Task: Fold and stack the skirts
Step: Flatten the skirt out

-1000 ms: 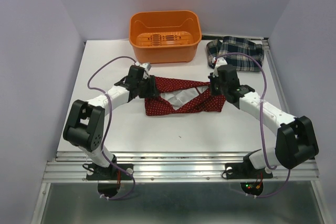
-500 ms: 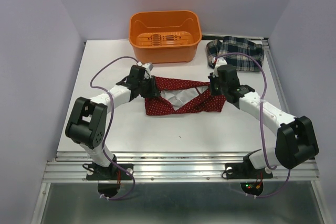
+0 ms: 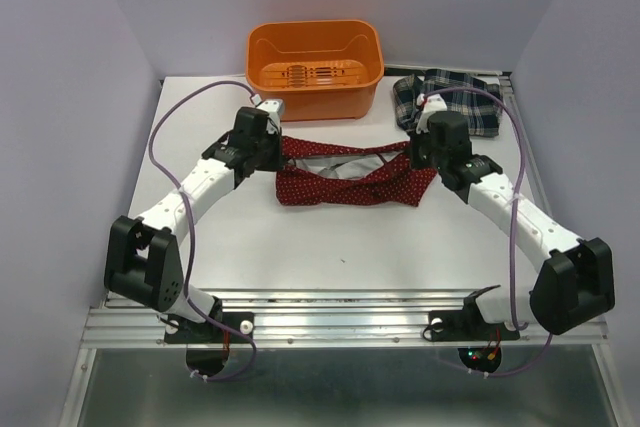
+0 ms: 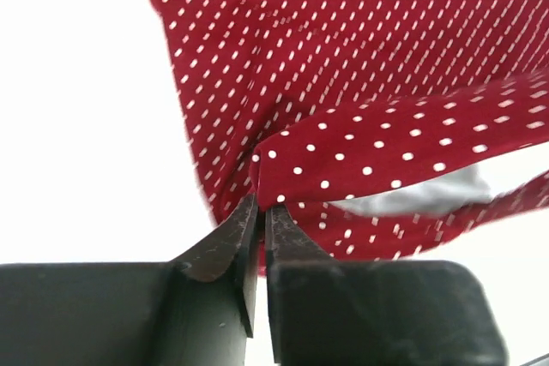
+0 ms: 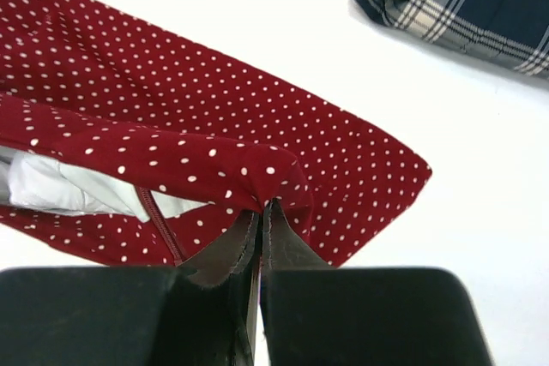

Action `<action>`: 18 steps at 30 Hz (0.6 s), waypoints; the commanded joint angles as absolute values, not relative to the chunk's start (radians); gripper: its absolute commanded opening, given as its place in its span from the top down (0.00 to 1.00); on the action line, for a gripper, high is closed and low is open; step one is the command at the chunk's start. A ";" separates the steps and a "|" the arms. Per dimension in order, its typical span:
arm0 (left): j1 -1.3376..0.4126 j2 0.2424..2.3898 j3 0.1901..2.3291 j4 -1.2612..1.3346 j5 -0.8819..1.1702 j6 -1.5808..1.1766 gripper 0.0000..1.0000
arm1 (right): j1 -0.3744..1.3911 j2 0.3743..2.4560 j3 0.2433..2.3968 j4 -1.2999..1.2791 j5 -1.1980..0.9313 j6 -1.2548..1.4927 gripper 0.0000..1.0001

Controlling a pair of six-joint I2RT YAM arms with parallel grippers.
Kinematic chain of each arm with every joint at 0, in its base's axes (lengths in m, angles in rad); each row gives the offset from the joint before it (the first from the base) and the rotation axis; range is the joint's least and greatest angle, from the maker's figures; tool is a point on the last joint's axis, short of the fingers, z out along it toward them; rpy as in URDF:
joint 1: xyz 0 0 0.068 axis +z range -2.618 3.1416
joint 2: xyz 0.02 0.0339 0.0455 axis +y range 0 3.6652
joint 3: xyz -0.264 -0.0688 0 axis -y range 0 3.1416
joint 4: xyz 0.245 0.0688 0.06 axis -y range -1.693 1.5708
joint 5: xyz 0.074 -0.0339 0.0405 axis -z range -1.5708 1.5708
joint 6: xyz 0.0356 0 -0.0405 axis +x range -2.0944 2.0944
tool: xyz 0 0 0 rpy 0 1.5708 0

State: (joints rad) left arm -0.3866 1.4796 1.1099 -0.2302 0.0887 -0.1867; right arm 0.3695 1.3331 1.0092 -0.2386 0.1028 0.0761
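The dark red dotted skirt (image 3: 345,177) hangs stretched between my two grippers above the middle of the table, its pale lining showing. My left gripper (image 3: 272,149) is shut on its left top edge; the left wrist view shows the cloth (image 4: 360,126) pinched at the fingertips. My right gripper (image 3: 418,155) is shut on its right top edge, with the cloth (image 5: 214,109) draped from the tips in the right wrist view. The plaid skirt (image 3: 446,99) lies crumpled at the back right; it also shows in the right wrist view (image 5: 467,2).
An orange plastic bin (image 3: 315,67) stands at the back centre, just behind the red skirt. Purple walls close the table on the left, right and back.
Both grippers have lifted and moved back and apart, holding the red skirt's top edge. The skirt has been pulled wider and raised off the table.
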 commanded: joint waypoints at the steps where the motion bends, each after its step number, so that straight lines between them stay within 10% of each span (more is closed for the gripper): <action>1: -0.388 1.414 1.124 -0.348 -0.052 -0.081 0.77 | 0.345 1.284 1.065 -0.261 0.112 0.048 0.99; 12: -0.387 1.469 1.100 -0.313 -0.054 -0.031 0.60 | 0.345 1.281 1.006 -0.291 0.040 0.041 0.99; 15: -0.385 1.463 1.107 -0.304 -0.017 -0.025 0.96 | 0.345 1.282 0.997 -0.291 0.052 0.032 0.99; 18: -0.377 1.448 1.132 -0.316 -0.009 -0.023 1.00 | 0.345 1.279 1.003 -0.295 0.072 0.022 0.99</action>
State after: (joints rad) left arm -0.3927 1.4769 1.1015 -0.3084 -0.0021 -0.0494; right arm 0.3595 1.3025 0.9993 -0.2916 0.0284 0.0521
